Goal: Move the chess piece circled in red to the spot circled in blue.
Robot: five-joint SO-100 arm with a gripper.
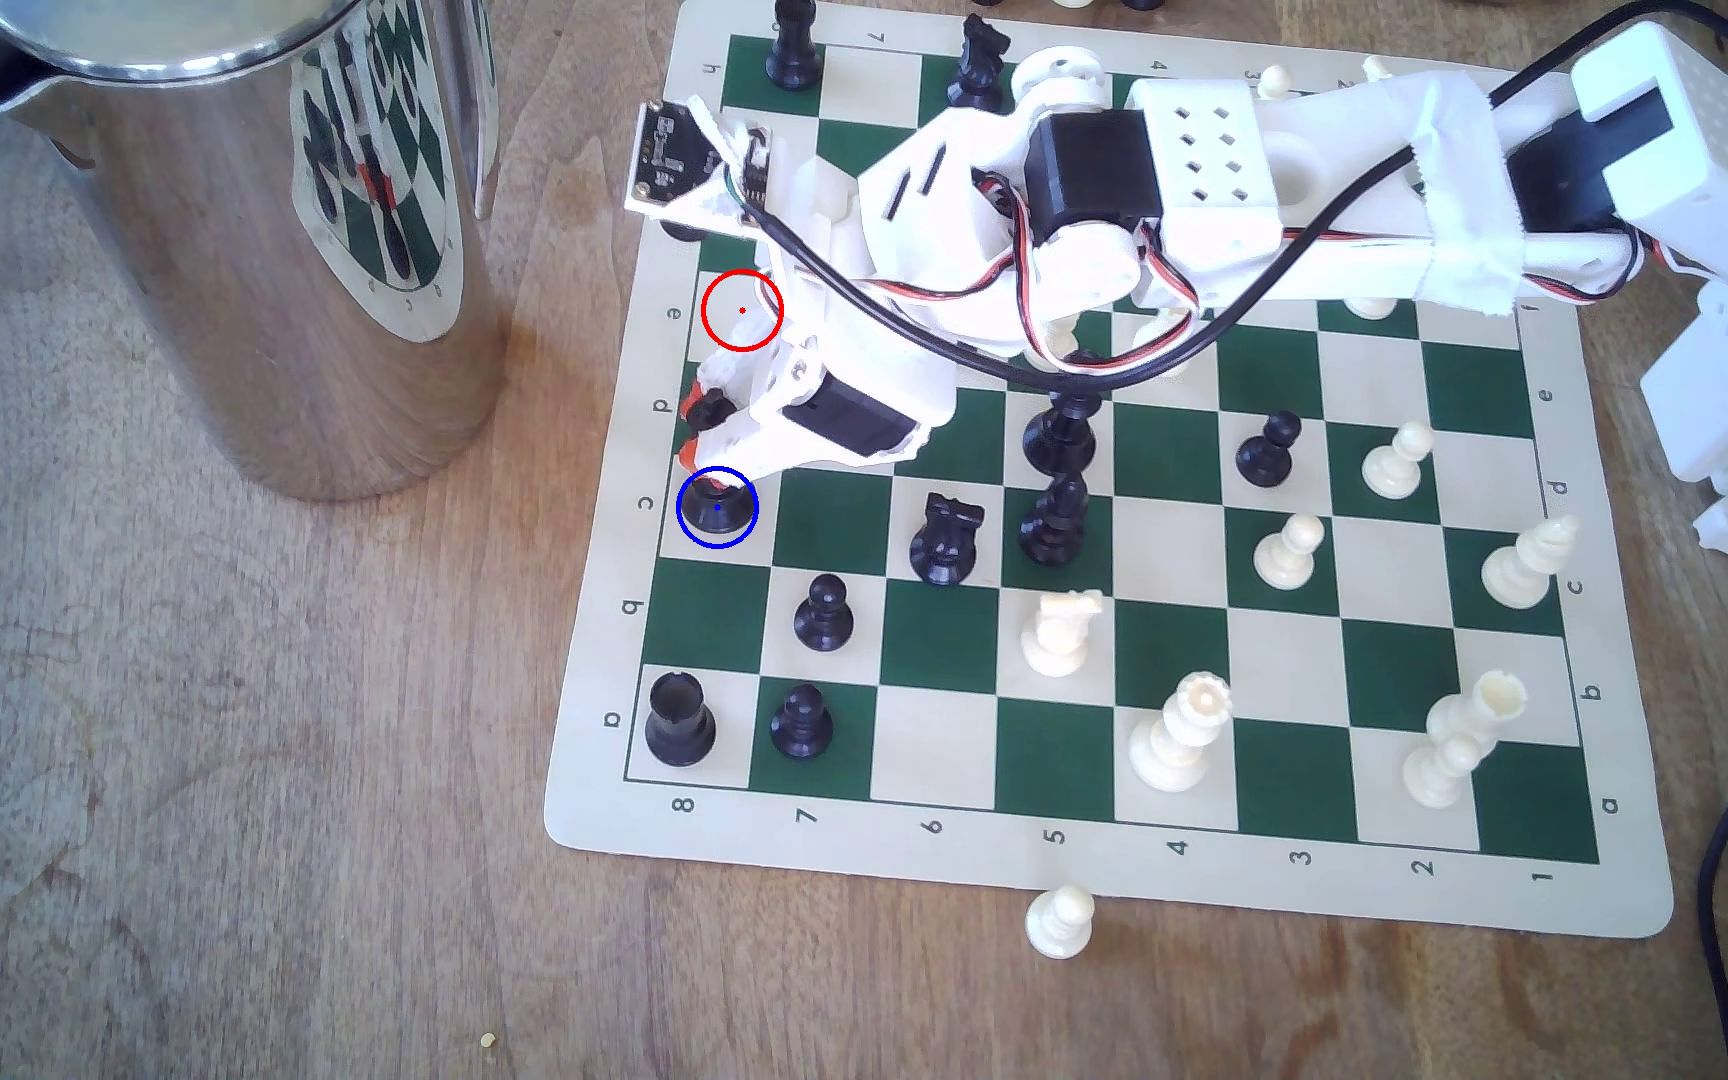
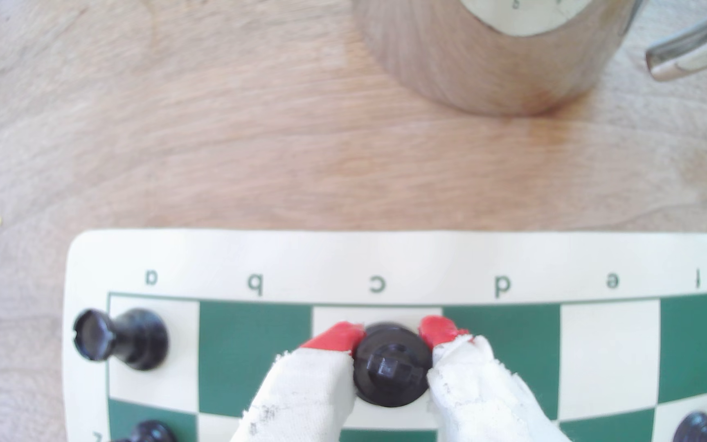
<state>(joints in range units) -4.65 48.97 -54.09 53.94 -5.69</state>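
The chess piece (image 1: 718,509), a tall glossy black king, stands upright with its base inside the blue ring of the spot (image 1: 758,547), a cream square in row c at the board's left edge in the exterior view. My gripper (image 1: 694,426) comes down on it from above, shut on its upper part. In the wrist view the red-tipped, cloth-wrapped fingers (image 2: 339,340) press both sides of the chess piece (image 2: 392,369), whose cross tip faces the camera. The red ring (image 1: 741,309) marks a bare cream square two rows further back.
A tall steel pitcher (image 1: 247,228) stands on the wooden table left of the board. A black rook (image 1: 678,719) and black pawns (image 1: 822,613) stand nearer the front, and a black knight (image 1: 945,538) stands to the right. A white pawn (image 1: 1059,920) stands off the board's front edge.
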